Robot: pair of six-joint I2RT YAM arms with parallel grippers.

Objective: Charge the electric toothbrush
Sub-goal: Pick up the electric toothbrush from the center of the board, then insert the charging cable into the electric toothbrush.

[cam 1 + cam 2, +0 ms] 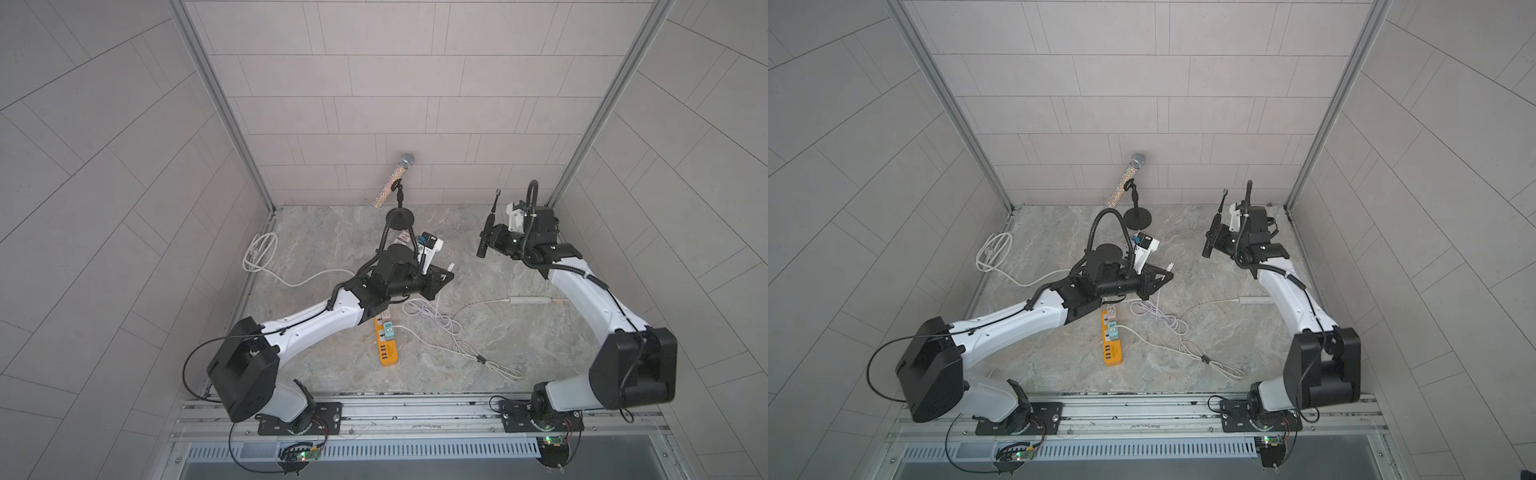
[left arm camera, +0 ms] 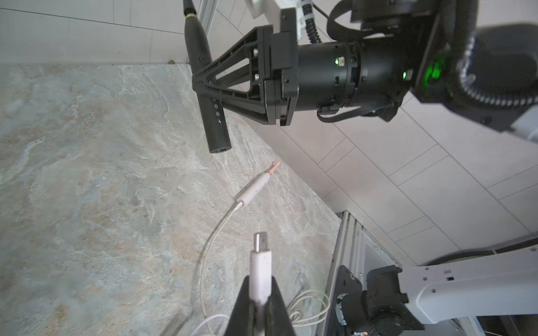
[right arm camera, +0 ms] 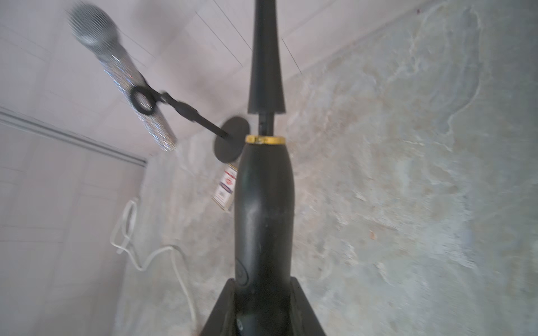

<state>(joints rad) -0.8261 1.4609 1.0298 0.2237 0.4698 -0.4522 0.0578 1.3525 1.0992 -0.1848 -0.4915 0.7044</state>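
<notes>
The black electric toothbrush (image 1: 487, 226) (image 1: 1212, 235) hangs above the table's back right, brush head up. My right gripper (image 1: 486, 239) (image 3: 263, 288) is shut on its handle (image 3: 263, 203). In the left wrist view the toothbrush (image 2: 203, 58) shows its open bottom end, with the right gripper (image 2: 201, 84) clamped across it. My left gripper (image 1: 446, 276) (image 2: 260, 288) is shut on a white charging plug (image 2: 261, 261) (image 1: 450, 267), whose metal tip sticks out past the fingers. The plug is left of the toothbrush and apart from it.
An orange power strip (image 1: 385, 345) lies near the table's middle with white cable loops (image 1: 436, 316) beside it. A white pen-shaped device with a pink tip (image 2: 257, 186) lies on the table, cable attached. A glittery microphone on a stand (image 1: 395, 183) stands at the back. Another white cable coil (image 1: 259, 253) lies at left.
</notes>
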